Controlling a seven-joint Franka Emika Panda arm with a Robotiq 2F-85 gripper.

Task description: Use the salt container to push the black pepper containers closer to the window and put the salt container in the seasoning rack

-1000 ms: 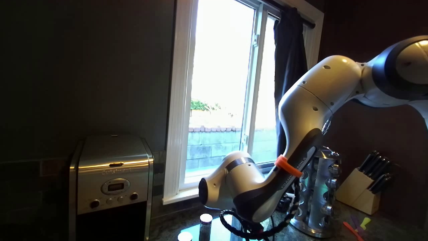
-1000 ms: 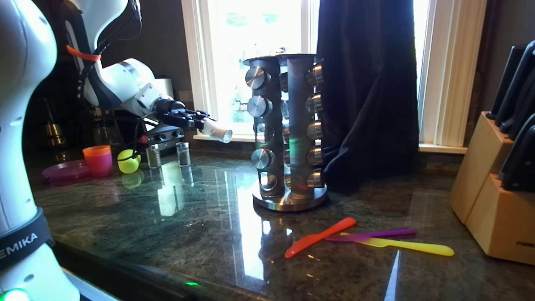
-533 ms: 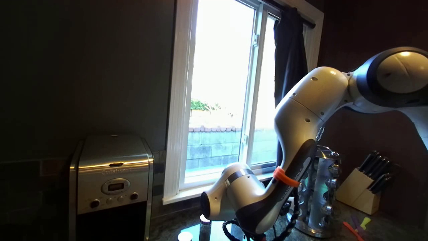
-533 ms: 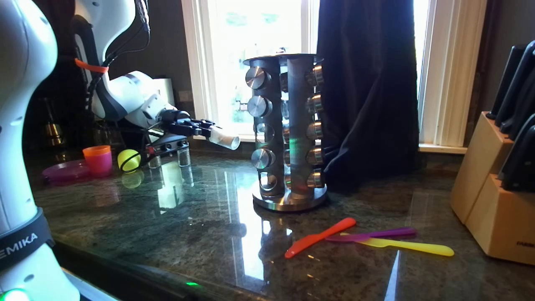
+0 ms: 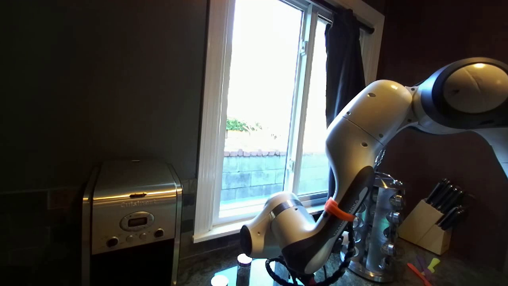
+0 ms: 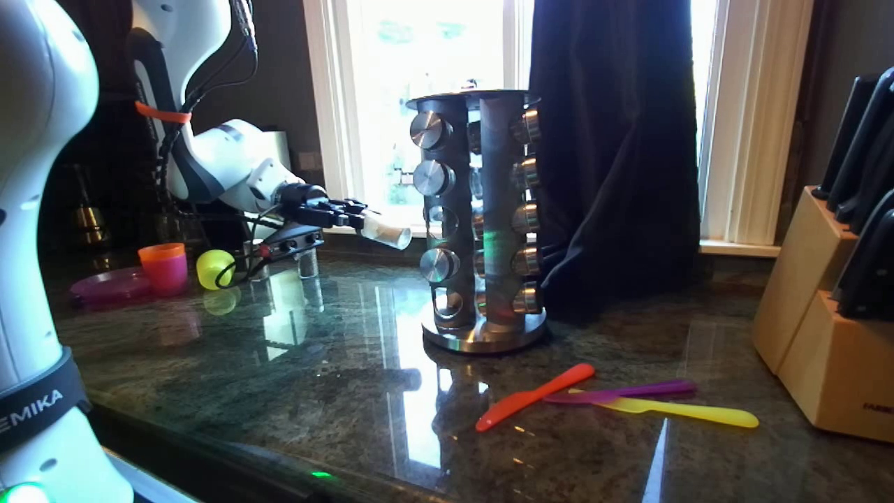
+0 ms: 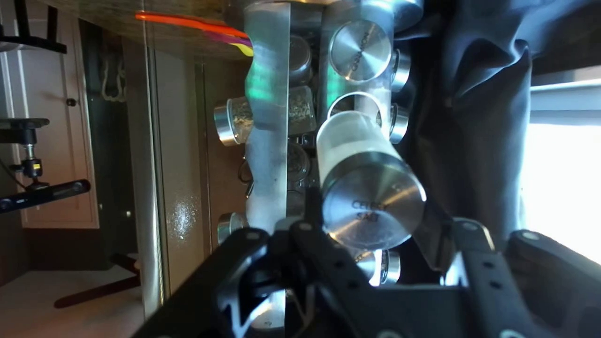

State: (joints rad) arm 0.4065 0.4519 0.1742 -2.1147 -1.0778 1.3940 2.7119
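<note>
Salt container [image 6: 388, 232] is hanging over the desk [image 6: 279, 391], just beyond the fingers [image 6: 347, 219], which are pinching it by its capped end; its long axis is sloping downward, base leading toward the seasoning rack [image 6: 496, 216]. In the wrist view a ring [image 7: 355, 93] of the rack is showing right behind the base, so the coming move is probably turning on that alignment. Against a second ago, the container is sitting lower and nearer the rack.
</note>
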